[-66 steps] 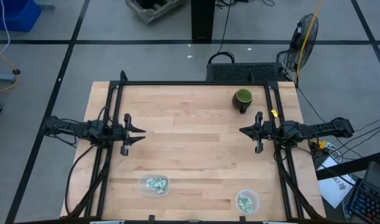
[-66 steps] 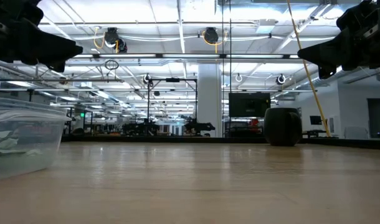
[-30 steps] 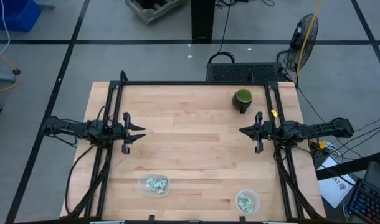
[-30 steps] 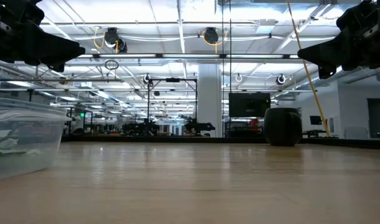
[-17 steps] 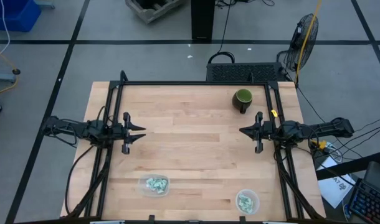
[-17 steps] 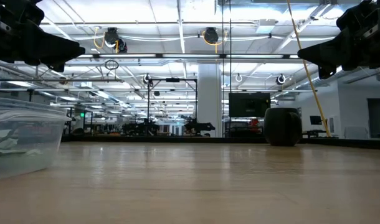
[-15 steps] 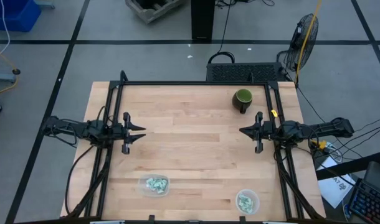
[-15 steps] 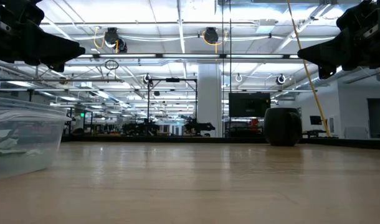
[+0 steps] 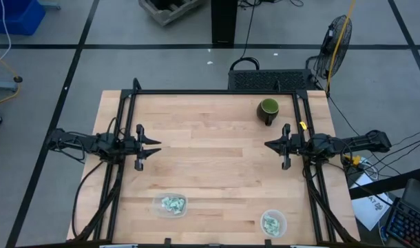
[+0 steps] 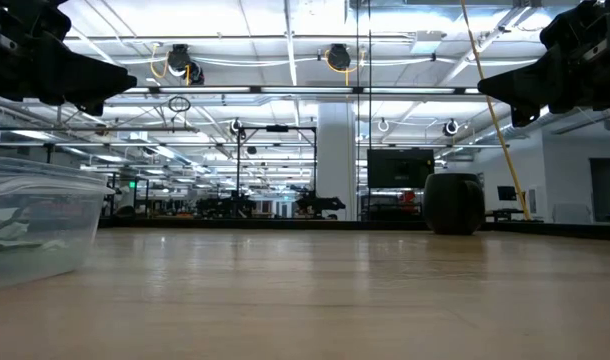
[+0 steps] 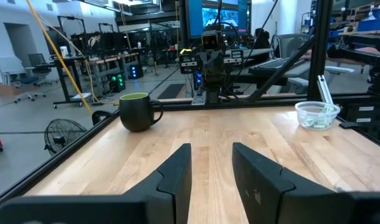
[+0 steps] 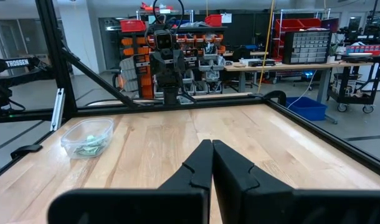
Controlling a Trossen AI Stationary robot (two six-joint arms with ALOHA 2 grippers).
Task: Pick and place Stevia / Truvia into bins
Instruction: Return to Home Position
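Pale green and white sachets lie inside both clear bins: the rounded-rectangular bin (image 9: 170, 205) near the table's front left and the round bin (image 9: 273, 222) at the front right. Both bins rest on their bases on the wooden table. My left gripper (image 9: 158, 147) hovers open and empty over the table's left side. My right gripper (image 9: 266, 145) hovers shut and empty over the right side. The left wrist view shows the open fingers (image 11: 177, 169) and the round bin (image 11: 317, 115). The right wrist view shows the shut gripper (image 12: 212, 155) and the rectangular bin (image 12: 88, 137).
A dark green mug (image 9: 268, 109) stands at the table's far right; it also shows in the left wrist view (image 11: 139, 112) and in the low view (image 10: 453, 204). A black frame (image 9: 210, 91) runs along the table's far and side edges. Bare wood (image 9: 210, 158) lies between the grippers.
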